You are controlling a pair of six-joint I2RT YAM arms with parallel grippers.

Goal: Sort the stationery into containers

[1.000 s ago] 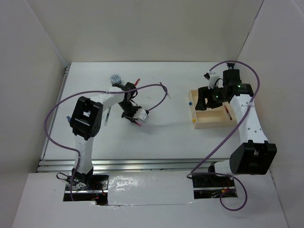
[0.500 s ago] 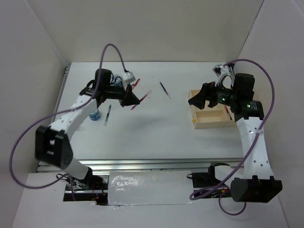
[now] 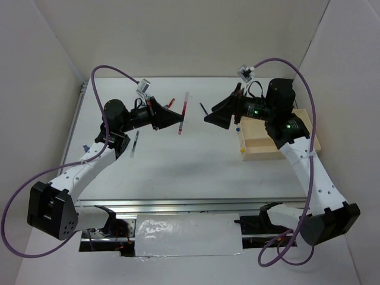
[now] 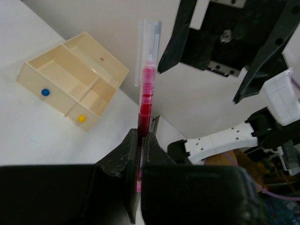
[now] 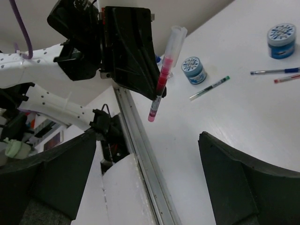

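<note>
Mid-air, left pincer [image 4: 140, 137] grips red pen [image 4: 146, 93] — right pincer [image 5: 147, 136] opposite, agape.

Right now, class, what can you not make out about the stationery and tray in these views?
Top view: the right arm covers the far part of the tray.
Top view: the two jars do not show, seemingly under the left arm.
Left wrist view: the left claw hides part of the red pen.
</note>
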